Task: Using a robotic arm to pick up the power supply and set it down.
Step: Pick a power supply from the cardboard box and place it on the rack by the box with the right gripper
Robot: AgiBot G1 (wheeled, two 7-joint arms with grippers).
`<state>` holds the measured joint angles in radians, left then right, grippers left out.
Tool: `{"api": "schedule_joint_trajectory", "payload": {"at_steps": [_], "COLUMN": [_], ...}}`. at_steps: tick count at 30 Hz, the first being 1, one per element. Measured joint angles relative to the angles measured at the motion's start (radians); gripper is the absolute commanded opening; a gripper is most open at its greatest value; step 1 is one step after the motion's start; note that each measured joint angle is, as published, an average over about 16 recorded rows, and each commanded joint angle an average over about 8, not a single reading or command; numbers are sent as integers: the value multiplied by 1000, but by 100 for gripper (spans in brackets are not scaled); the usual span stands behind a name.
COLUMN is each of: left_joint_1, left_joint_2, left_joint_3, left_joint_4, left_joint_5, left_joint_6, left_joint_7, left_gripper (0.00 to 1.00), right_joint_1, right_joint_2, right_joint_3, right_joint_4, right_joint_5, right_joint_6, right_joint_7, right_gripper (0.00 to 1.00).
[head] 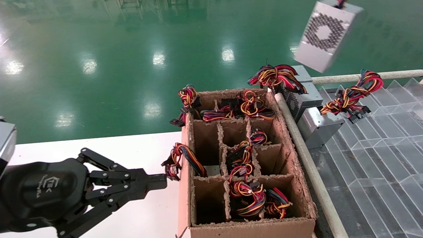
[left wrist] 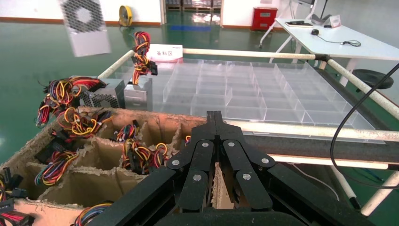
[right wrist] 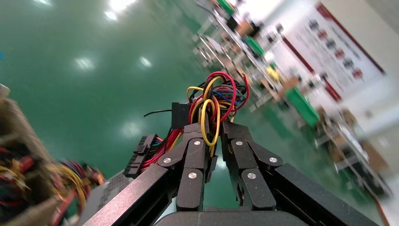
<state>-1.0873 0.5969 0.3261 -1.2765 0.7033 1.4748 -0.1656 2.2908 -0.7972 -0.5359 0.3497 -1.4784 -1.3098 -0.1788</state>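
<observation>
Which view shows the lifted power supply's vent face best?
The head view: the power supply hangs tilted, vent face showing. The left wrist view shows it at the edge. The right wrist view shows only its wires in the right gripper.

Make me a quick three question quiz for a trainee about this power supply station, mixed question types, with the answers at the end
1. True or false: the power supply is hanging in the air above the clear divided tray.
2. What part of it is the right gripper clamped on?
A. the vent face
B. the wire bundle
C. a box corner
3. Fill in: the left gripper sits beside the ______ box, over the white table.

Key:
1. True.
2. B; the coloured wires rise between its fingers.
3. Cardboard.
</observation>
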Motion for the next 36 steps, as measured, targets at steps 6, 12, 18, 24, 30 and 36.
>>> {"api": "schedule_joint_trajectory", "payload": {"at_steps": [6, 12, 18, 24, 30, 36], "left_joint_1": [0, 0, 0, 0, 0, 0], "left_joint_2": [0, 0, 0, 0, 0, 0], "left_joint_3": [0, 0, 0, 1, 1, 1], "left_joint_4": [0, 0, 0, 0, 0, 0], "left_joint_5": [0, 0, 0, 0, 0, -1], "left_joint_6": [0, 0, 0, 0, 0, 0], "left_joint_7": [0, 0, 0, 0, 0, 0], "left_gripper": [0, 0, 0, 0, 0, 0], "right_joint_1": [6, -12, -51, -99, -145, -182], "right_joint_2": [16, 22, 13, -12, -38, -56], "right_joint_3": [4, 14, 24, 35, 49, 64], "right_joint_4": [-139, -245, -312, -349, -373, -385], "right_joint_5": [-10, -3, 9, 24, 45, 65], "right_joint_6": [68, 138, 206, 273, 327, 356], "right_joint_7": [-55, -93, -118, -129, -123, -108], "right_gripper": [0, 0, 0, 0, 0, 0]}}
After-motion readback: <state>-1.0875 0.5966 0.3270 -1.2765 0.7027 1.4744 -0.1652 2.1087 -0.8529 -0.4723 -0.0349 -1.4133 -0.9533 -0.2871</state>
